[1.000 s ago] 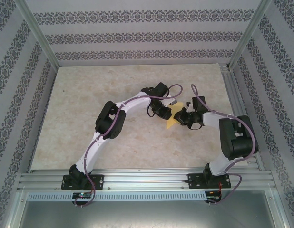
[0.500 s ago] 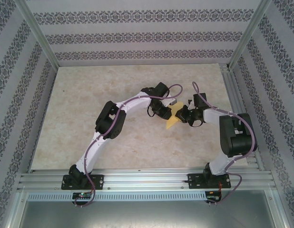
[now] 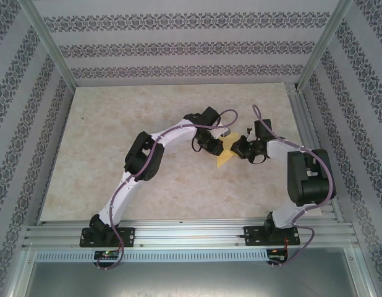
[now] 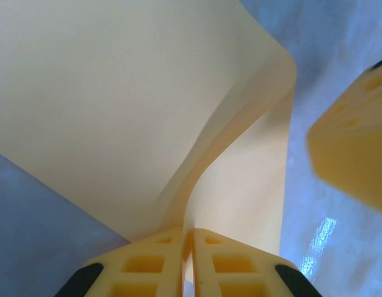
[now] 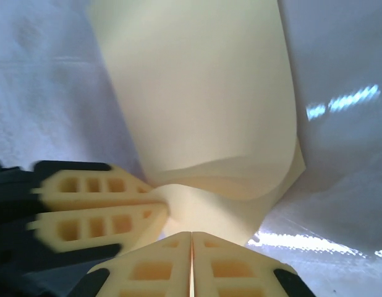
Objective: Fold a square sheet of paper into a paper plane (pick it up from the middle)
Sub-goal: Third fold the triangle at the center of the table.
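Top external | left hand (image 3: 218,146) pinching paper, right hand (image 3: 238,149) empty | table (image 3: 117,142) bare around

A pale-yellow square sheet of paper (image 3: 224,159) is seen against a beige, faintly marbled desk (image 3: 117,136), the walls (image 3: 178,46) are patterned in white with dark floral bands, and the left arm (image 3: 155,143) and right arm (image 3: 305,179) are finished in white and black

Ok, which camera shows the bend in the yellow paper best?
The left wrist view: the paper spreads across the frame, its curving bend plain. The right wrist view shows it curled too. From the top it is a small yellow patch.
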You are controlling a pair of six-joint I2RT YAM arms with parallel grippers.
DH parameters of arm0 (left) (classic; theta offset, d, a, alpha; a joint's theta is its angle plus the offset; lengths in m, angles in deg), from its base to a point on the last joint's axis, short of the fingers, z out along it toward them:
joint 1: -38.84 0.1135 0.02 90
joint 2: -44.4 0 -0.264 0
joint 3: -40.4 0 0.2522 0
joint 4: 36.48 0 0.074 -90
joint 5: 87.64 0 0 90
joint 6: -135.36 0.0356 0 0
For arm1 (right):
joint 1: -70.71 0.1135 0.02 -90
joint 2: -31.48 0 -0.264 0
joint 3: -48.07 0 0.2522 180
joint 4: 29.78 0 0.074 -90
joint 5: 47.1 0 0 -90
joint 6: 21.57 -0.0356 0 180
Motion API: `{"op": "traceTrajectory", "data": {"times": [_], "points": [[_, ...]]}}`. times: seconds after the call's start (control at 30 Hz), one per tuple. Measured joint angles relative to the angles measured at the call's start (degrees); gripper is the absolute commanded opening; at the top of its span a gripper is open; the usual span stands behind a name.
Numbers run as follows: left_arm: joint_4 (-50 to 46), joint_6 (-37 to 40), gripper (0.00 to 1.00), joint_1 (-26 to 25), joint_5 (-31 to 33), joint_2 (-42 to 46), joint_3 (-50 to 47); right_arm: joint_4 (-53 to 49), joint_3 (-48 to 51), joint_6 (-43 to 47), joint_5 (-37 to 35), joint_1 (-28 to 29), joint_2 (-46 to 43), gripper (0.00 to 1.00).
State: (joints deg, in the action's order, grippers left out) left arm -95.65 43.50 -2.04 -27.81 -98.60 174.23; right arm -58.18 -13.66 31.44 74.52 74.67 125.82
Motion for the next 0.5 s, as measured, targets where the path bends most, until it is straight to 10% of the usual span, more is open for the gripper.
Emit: {"op": "traceTrajectory", "data": {"times": [0.5], "points": [[-0.2,0.0,0.14,0.0,0.0,-0.2,0.3,-2.3,-2.2,2.6,-0.7,-0.8,7.1,0.05]]}}
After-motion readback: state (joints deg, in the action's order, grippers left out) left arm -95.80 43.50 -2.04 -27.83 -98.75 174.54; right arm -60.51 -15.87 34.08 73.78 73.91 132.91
